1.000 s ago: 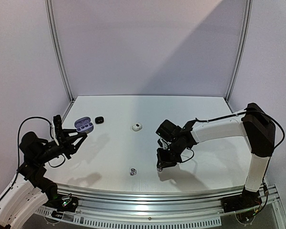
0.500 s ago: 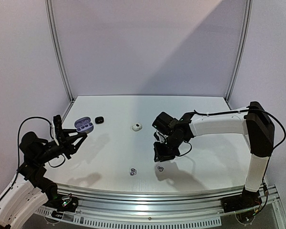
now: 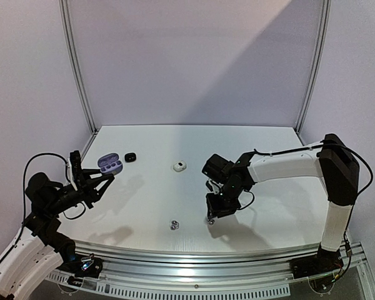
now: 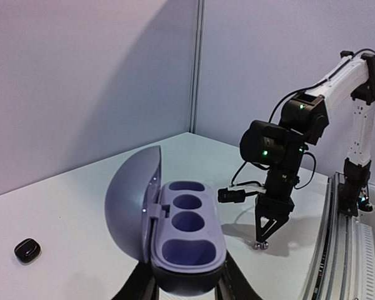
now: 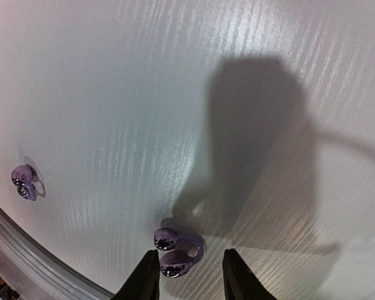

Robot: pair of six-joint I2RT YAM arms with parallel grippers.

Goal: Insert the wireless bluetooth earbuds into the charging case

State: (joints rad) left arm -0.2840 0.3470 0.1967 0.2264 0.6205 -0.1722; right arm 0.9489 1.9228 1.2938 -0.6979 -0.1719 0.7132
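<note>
My right gripper [image 5: 186,278] is low at the table's [image 3: 144,200] near edge. Its jaws are parted, not clamped, and a purple earbud [image 5: 175,245] lies on the surface between the tips. A second earbud [image 5: 22,181] lies further left along that edge. My left gripper [image 4: 186,289] grasps the open case [image 4: 187,231] by the left edge.

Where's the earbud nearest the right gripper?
The earbud lies near the table's front edge, between the open right gripper's fingertips; a second earbud sits further left.

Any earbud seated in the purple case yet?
No, the left wrist view shows the open purple case with all its wells empty.
</note>
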